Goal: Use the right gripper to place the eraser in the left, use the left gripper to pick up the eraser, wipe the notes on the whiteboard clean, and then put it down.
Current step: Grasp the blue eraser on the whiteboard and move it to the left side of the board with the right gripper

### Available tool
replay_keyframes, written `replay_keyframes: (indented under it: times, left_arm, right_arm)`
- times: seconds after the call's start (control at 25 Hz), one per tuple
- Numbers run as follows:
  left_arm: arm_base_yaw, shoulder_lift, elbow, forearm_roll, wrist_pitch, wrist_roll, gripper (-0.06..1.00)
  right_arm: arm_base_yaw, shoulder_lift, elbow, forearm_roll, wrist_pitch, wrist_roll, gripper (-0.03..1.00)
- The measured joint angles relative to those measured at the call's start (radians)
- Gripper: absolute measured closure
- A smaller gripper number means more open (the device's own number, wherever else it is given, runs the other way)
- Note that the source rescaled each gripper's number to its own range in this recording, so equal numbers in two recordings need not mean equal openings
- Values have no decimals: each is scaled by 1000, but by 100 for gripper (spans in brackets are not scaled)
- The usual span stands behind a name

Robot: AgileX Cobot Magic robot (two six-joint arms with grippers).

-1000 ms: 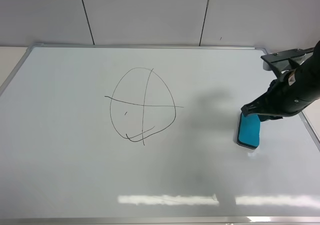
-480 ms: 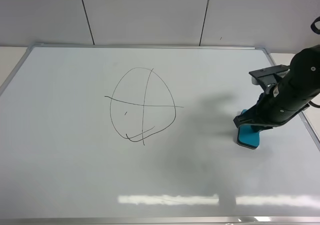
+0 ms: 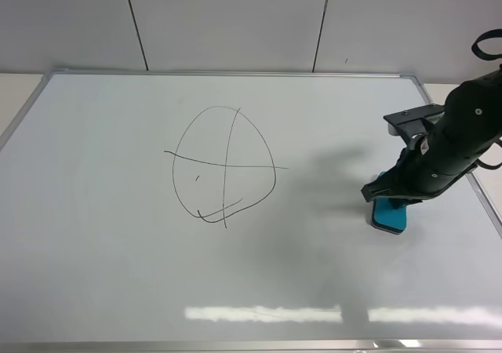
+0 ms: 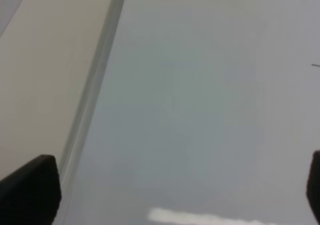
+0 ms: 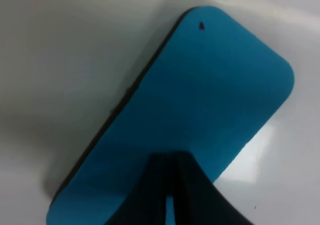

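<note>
Two arms share this job, but the high camera shows only one. The right gripper (image 3: 383, 194) stands at the right of the frame, tips down over the eraser (image 3: 390, 215). The eraser lies flat on the whiteboard (image 3: 118, 251) near its right edge, well apart from the notes (image 3: 227, 165) left of centre.

Left wrist view: the left gripper (image 4: 172, 187) hangs over bare board beside the frame. Its jaws are spread wide with nothing between them, probably ready to receive.

Right wrist view: the jaws are pressed shut together. Their tips appear to rest on the eraser's teal top rather than around it, likely so they can push it leftward.
</note>
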Motion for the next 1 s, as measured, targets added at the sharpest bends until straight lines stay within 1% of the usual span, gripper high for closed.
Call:
replay_keyframes:
  times: [0.16, 0.24, 0.32, 0.48, 0.6, 0.72, 0.8, 1.0]
  left_arm:
    - [0, 0, 0, 0, 0, 0, -6]
    - [0, 0, 0, 0, 0, 0, -6]
    - [0, 0, 0, 0, 0, 0, -6]
    - [0, 0, 0, 0, 0, 0, -6]
    - [0, 0, 0, 0, 0, 0, -6]
    - [0, 0, 0, 0, 0, 0, -6]
    - [0, 0, 0, 0, 0, 0, -6]
    - [0, 0, 0, 0, 0, 0, -6]
  right_arm:
    - [92, 6, -2, -12, -23, 0, 97]
    - [153, 8, -2, -12, -31, 8, 97]
    - [233, 9, -2, -12, -38, 31, 97]
    - [412, 20, -2, -12, -52, 124, 97]
    - [544, 40, -17, -6, -69, 215, 97]
    - [652, 91, -74, 14, -65, 279, 97]
    - [711, 131, -136, 41, -54, 288, 97]
    - [804, 254, -314, 112, -39, 303, 97]
